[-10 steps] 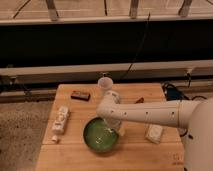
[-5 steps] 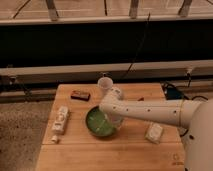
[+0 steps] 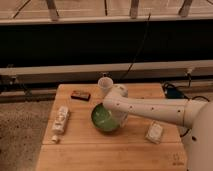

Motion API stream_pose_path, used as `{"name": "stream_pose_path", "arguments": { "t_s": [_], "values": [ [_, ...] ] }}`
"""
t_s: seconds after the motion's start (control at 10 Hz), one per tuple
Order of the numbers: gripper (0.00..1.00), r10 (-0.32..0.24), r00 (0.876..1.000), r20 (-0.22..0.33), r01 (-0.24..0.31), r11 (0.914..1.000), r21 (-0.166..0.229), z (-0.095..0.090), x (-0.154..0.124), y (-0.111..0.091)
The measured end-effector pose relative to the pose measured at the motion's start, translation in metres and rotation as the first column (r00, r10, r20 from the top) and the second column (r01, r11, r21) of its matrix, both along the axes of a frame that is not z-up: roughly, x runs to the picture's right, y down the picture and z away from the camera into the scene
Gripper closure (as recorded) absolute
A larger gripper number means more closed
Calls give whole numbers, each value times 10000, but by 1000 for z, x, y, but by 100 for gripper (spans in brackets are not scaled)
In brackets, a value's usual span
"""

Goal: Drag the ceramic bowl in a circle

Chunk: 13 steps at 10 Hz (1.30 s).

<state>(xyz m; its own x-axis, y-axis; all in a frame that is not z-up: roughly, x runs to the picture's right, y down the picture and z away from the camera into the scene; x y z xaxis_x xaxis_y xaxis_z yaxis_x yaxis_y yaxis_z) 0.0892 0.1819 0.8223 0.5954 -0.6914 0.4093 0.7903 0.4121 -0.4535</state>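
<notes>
Where the wooden worktop (image 3: 100, 155) comes nearest the camera, the first thing met is a pale packet (image 3: 155, 132) at about 4 o'clock from the worktop's middle, lying flat and a little askew. Over at 9 o'clock, close to the left edge, a long white wrapped item (image 3: 61, 120) lies lengthwise front to back, with a small white piece (image 3: 55, 139) just beside its near end.

Between the two, close to the middle of the worktop, sits the ceramic bowl (image 3: 104, 119), green and glossy, upright on the boards and apart from both. The white arm (image 3: 155, 107) reaches in from 3 o'clock, and its claw (image 3: 116, 111) comes down at the bowl's 2 o'clock side, at or just inside the rim. The claw is shut, but whether it is clamped on the rim I cannot tell, since the arm's end covers it.

Beyond the bowl, at 12 o'clock from it, a small white cup (image 3: 105, 86) stands upright just beside the arm's rounded wrist. A dark flat bar (image 3: 80, 95) lies at 11 o'clock, apart from cup and bowl. Farther back, a black cable (image 3: 135, 55) rises across a pale rail (image 3: 75, 69).
</notes>
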Motion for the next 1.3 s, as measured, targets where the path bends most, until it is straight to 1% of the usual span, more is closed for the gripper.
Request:
{"name": "stream_pose_path", "arguments": {
  "t_s": [0.2,0.3,0.5,0.6,0.7,1.0,1.2,1.3],
  "values": [
    [100,-119,9999,46,119,9999,-7,0,12,-2],
    [100,-268,9996,120,268,9996,9,1,19,-3],
    [100,-487,9982,347,488,9988,-15,0,16,-2],
    [100,-633,9966,522,635,9980,-15,-2,7,-1],
    [100,-783,9951,598,781,9969,46,-2,1,-5],
    [100,-1135,9903,805,1130,9935,115,6,7,-25],
    [100,-1374,9856,982,1373,9905,86,5,14,-21],
    [100,-1580,9810,1125,1582,9874,73,-1,9,-13]
  ]
}}
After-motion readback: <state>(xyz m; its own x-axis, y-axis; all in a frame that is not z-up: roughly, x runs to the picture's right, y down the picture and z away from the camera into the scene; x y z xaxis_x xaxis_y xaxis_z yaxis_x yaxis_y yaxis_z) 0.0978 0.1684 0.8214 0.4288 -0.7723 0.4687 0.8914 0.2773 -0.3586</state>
